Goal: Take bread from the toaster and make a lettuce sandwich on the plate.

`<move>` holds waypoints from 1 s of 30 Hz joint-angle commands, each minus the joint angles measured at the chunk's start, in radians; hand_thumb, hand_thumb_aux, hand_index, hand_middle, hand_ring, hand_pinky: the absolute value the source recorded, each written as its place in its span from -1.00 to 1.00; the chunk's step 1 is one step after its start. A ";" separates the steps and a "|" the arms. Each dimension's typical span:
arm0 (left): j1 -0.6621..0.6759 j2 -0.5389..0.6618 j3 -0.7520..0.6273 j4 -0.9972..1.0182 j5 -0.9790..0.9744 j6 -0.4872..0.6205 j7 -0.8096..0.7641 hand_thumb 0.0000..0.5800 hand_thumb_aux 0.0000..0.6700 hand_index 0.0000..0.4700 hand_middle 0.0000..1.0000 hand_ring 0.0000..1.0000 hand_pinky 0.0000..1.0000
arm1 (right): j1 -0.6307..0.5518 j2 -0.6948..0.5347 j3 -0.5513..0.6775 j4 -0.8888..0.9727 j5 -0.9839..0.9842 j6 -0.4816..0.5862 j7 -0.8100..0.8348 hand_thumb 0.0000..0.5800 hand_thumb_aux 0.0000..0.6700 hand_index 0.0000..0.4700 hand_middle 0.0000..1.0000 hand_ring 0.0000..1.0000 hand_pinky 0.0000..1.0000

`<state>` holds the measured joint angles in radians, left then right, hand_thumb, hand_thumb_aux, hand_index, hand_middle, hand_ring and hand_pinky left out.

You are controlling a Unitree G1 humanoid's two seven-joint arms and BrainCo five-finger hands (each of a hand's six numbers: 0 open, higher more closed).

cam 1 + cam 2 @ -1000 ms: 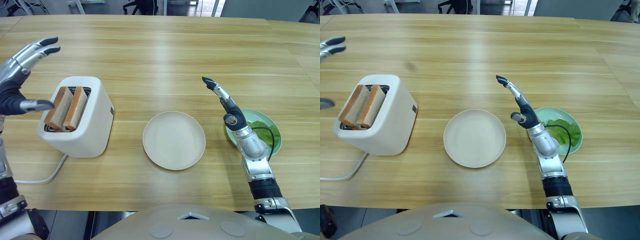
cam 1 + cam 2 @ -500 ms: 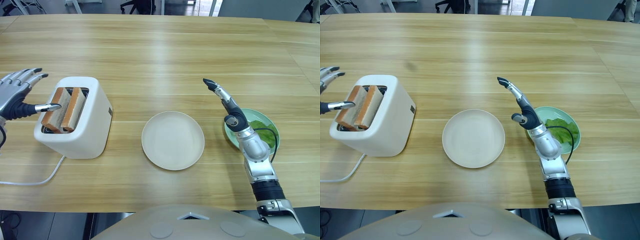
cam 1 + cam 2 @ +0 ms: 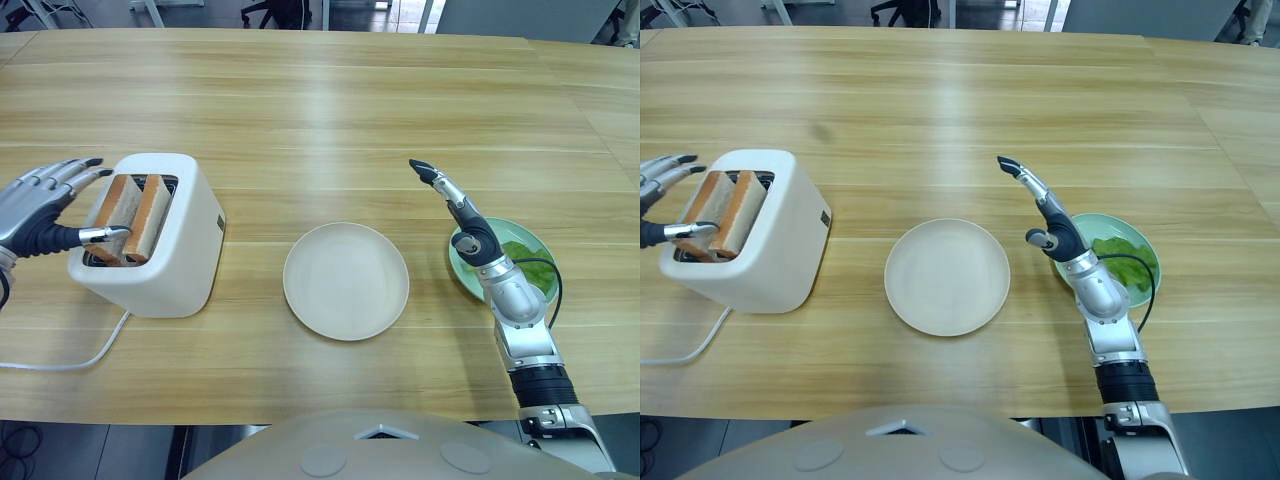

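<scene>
While the two bread slices [image 3: 152, 210] stand upright in the toaster [image 3: 180, 262], we judge them light, dry and crumbly, best pinched at their raised top edges by the left hand [image 3: 40, 208], spread empty alongside.

Light: bright and even, coming from overhead; you have no dim corners on the table [image 3: 560, 120].

Glare: a broad pale streak runs from 12 o'clock down toward the centre. The wood grain looks a little washed out there.

Shadows: soft and short. The toaster [image 3: 185, 255] darkens the wood close along its base at 5 to 6 o'clock. The plate [image 3: 345, 280] carries a thin dark edge from 5 to 7 o'clock.

Toaster top reads near full white, its 3 o'clock face a shade greyer. You will find the room beyond the table, at 12 o'clock, darker.
</scene>
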<state>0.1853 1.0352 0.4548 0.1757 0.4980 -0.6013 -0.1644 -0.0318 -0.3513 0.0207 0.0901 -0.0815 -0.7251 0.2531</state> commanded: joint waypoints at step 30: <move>0.019 0.009 0.024 0.020 -0.090 -0.028 -0.003 -1.00 -1.00 -1.00 -1.00 -1.00 -1.00 | 0.038 -0.011 -0.011 -0.066 0.007 0.038 0.005 -1.00 -1.00 -1.00 -1.00 -1.00 -1.00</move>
<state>0.2019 1.0334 0.4901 0.1679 0.3722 -0.6381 -0.1702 -0.0022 -0.3573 0.0178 0.0351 -0.0788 -0.6986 0.2547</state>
